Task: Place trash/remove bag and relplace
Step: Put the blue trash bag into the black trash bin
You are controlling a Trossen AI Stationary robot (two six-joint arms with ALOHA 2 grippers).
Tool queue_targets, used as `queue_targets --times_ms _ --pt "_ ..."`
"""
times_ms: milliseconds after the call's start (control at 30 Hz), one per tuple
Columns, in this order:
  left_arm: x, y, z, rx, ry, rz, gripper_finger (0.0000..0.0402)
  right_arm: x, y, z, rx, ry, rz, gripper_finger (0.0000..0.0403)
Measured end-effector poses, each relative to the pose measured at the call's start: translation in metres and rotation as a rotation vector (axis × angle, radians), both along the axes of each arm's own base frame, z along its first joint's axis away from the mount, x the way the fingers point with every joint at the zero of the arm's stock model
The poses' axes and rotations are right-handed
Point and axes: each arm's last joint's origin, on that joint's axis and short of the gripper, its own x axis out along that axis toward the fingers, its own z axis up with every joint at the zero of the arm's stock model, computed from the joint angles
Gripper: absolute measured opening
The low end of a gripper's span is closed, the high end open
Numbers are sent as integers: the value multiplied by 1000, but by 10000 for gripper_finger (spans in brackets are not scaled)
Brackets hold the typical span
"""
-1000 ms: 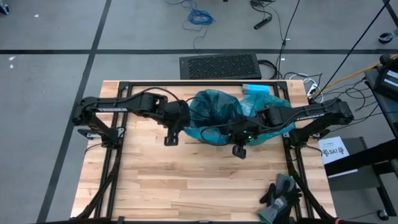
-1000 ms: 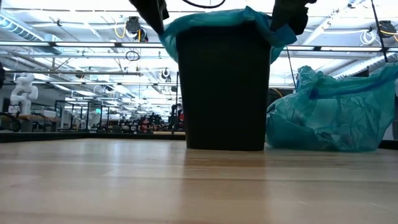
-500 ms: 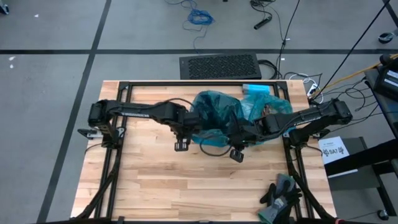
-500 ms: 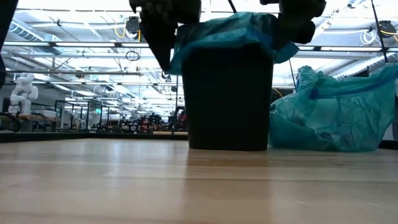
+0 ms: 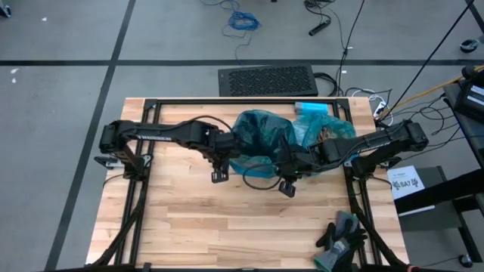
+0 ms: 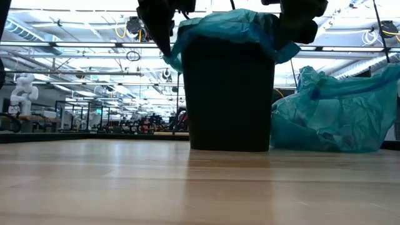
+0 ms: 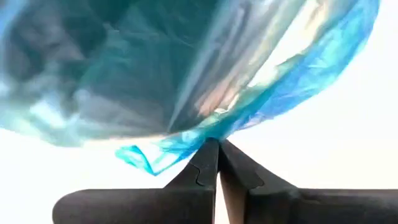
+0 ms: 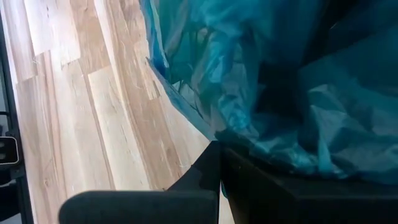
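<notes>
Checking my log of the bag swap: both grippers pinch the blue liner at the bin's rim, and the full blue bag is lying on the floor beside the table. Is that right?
One detail is wrong: the full bag sits on the table beside the bin, not on the floor, as the low view shows. The left gripper and the right gripper do each pinch the liner.

Bare table (image 5: pixel 227 227) lies open in front of the bin (image 6: pixel 229 94); a full bag (image 6: pixel 334 112) crowds beside it.

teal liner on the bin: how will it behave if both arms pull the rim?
Probably floppy: the teal liner drapes in wrinkles over the black bin, so it should stretch and bunch rather than lift cleanly. Likely slippery and tear-prone, being thin film pinched in the left pincer. The right pincer grips the opposite edge.
</notes>
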Motion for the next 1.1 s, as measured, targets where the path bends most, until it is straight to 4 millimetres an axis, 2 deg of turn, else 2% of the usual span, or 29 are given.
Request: queue_targets --times_ms 167,300,633,833,967,1100 --pt "-6 1 14 9 -70 30 34 -1 0 1 10 -3 1 0" --pt "-7 0 16 -25 -79 26 62 -3 0 5 38 -18 8 3" --pt "-9 -2 15 -67 -65 31 135 -21 -4 27 85 -110 -24 73" --pt "-17 -3 22 -119 -58 38 142 -41 -6 44 180 -154 -14 96" --pt "-26 -3 34 -129 -109 58 142 -57 -10 55 219 -178 -66 97" --pt "-37 -3 50 -131 -184 53 142 -68 -15 63 176 -234 -121 98"
